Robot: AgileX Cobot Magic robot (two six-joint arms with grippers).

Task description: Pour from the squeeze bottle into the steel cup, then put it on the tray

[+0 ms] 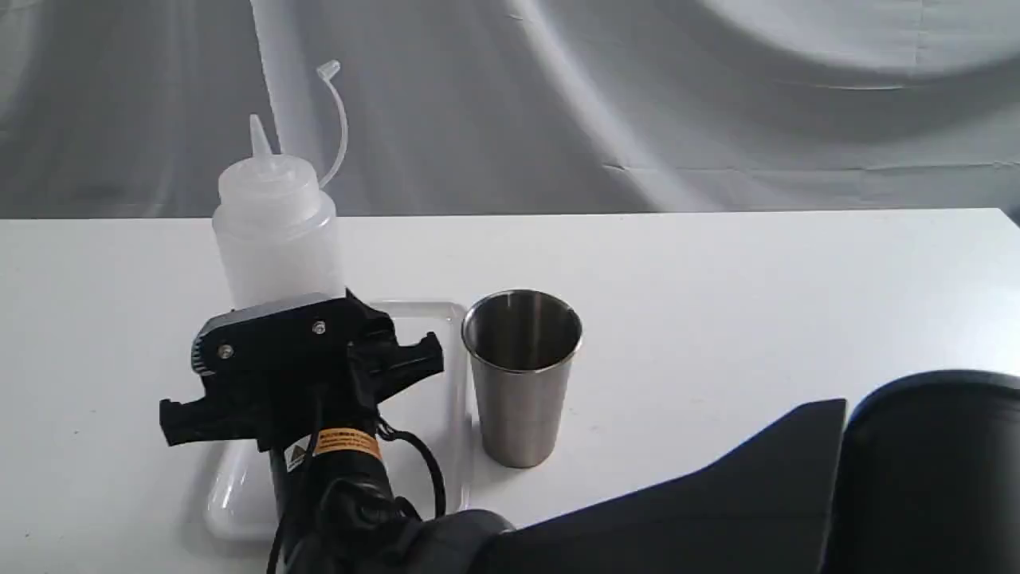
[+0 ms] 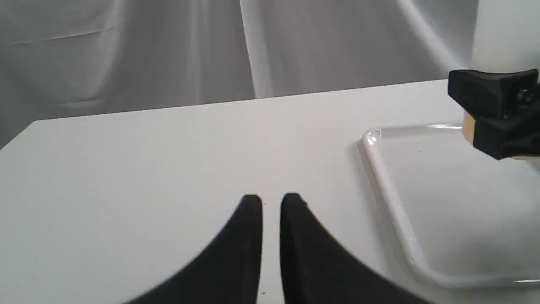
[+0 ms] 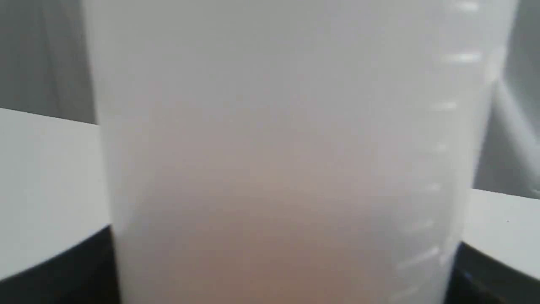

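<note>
Plastic squeeze bottle (image 1: 275, 231) sat clamped in the right gripper (image 3: 278, 270) over the tray (image 2: 390, 202), so pinching harder could've made it squirt before reaching the steel cup (image 1: 522, 383).

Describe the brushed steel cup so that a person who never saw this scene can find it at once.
On the white table, look for the shallow glossy white plastic tray. Just right of it in the exterior view stands the tapered brushed steel cup, upright on the table. Unlike the taller translucent squeeze bottle, it is shiny metal, open-topped and without a handle.
</note>
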